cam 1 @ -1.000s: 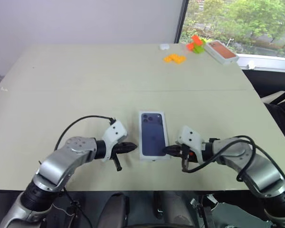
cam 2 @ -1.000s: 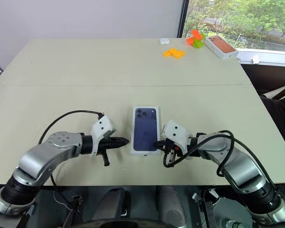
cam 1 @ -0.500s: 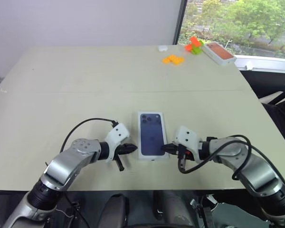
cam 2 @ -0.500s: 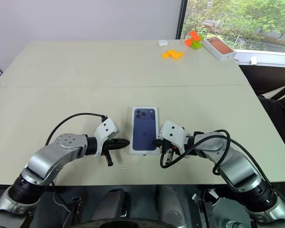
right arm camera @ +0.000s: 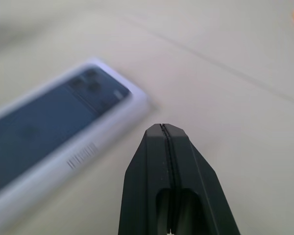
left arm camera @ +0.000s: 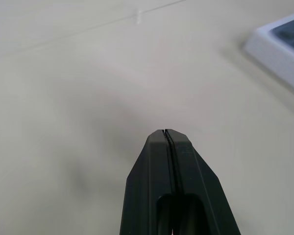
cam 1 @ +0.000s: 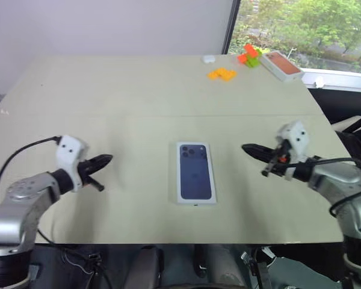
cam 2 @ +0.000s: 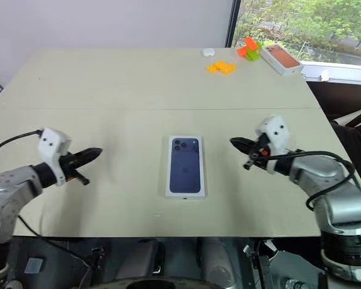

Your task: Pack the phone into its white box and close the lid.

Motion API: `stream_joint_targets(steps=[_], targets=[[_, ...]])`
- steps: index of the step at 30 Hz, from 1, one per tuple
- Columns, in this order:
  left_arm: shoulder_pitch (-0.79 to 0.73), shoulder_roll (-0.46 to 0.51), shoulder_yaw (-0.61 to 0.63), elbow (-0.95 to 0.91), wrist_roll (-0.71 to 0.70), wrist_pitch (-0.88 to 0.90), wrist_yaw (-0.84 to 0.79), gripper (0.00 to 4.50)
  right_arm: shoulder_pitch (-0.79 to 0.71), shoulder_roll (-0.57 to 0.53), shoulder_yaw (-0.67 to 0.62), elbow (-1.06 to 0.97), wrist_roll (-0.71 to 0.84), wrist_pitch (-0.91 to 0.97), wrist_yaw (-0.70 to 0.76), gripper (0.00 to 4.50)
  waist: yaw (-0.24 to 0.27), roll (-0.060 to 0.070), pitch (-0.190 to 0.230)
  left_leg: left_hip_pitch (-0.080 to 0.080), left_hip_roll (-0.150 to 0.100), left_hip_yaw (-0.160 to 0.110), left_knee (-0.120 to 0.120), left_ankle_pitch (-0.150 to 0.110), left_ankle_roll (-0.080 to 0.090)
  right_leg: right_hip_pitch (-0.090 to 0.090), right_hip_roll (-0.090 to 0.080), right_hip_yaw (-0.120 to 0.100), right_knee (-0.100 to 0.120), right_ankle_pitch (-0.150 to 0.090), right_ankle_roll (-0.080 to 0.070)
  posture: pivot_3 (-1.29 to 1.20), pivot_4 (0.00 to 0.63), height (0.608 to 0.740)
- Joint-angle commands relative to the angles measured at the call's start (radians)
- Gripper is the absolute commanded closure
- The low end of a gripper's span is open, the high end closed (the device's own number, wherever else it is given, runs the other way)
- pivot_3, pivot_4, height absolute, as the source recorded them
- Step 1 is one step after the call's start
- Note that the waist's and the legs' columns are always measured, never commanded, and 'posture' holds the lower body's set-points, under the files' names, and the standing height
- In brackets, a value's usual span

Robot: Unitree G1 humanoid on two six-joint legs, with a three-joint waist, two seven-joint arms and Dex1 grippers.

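Observation:
The lid (cam 1: 195,172), white with a dark blue phone printed on top, sits closed on the white box in the middle of the table near the front edge. The phone is hidden. My left gripper (cam 1: 108,159) hovers well to the left of the closed box, shut on nothing, its tip pointing toward the box. My right gripper (cam 1: 245,147) hovers to the right of it, also shut and empty, pointing back at the box. In the right wrist view the lid (right arm camera: 49,122) lies past the shut fingertips (right arm camera: 161,128). A corner of the lid (left arm camera: 281,44) shows in the left wrist view.
At the far end of the table, toward the right, lie orange blocks (cam 1: 221,74), orange and green blocks (cam 1: 248,57), a white box with an orange-red picture (cam 1: 280,65) and a small white object (cam 1: 208,59). A seam crosses the table (cam 1: 108,114).
Both grippers have drawn away from the sides of the closed box, the left one going left and the right one going right, each a little higher. The box has stayed put.

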Motion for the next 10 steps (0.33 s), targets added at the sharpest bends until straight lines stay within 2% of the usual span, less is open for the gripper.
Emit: stream_joint_targets(steps=[1,4,10], targets=[[0.034,0.041,0.082,0.036,-0.028,-0.03,-0.051,4.45,0.031,-0.036,-0.044,0.005,0.0,-0.03,0.017,4.5,-0.001,0.0,0.0,-0.001,0.0,0.0,0.0,0.0,0.0,-0.001,0.0,0.0,0.0,0.0,0.0,0.0,0.15,0.74],[0.09,0.052,0.104,0.033,-0.038,-0.029,-0.076,4.45,0.074,-0.061,-0.078,0.043,0.001,-0.049,0.037,4.5,-0.002,0.0,0.0,-0.002,0.001,0.0,0.0,0.0,0.0,-0.002,0.0,0.0,0.0,0.0,0.0,0.0,0.15,0.74],[0.124,0.054,0.122,0.061,-0.039,-0.041,-0.076,4.45,0.095,-0.057,-0.054,0.048,-0.005,-0.084,0.034,4.5,-0.003,0.0,0.0,-0.001,0.002,0.0,0.0,0.0,0.0,-0.002,0.0,0.0,0.002,0.0,0.0,0.0,0.15,0.74]])
